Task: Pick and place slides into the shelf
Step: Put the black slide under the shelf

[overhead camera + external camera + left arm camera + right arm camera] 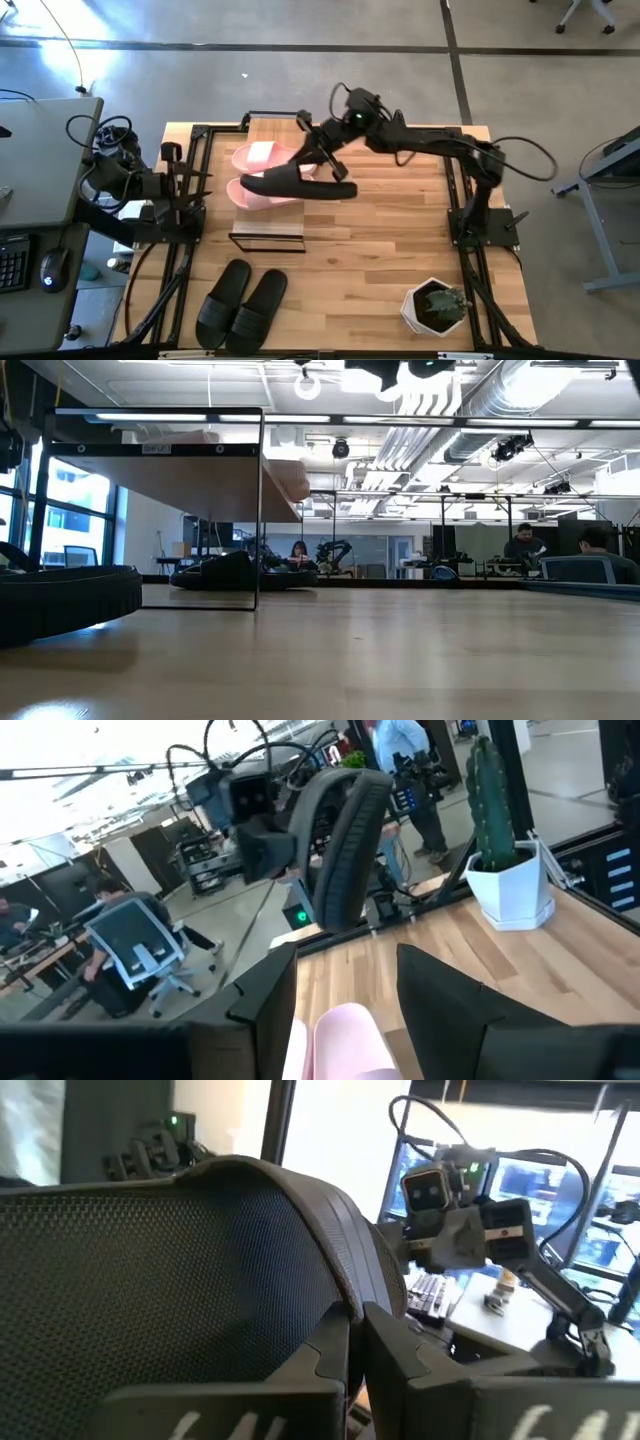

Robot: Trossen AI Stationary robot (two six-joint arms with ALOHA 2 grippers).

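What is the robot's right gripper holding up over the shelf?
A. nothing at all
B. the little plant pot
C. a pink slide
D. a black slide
D. The right gripper is shut on a black slide, lifted above the pink slides already on the shelf, while the plant pot sits untouched at the table's corner.

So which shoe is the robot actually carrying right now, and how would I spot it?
Find the small black-framed shelf on the wooden table. Just above it, the right gripper is shut on a black slide, held in the air over the pink slides. The other black slides lie flat near the table's front edge.
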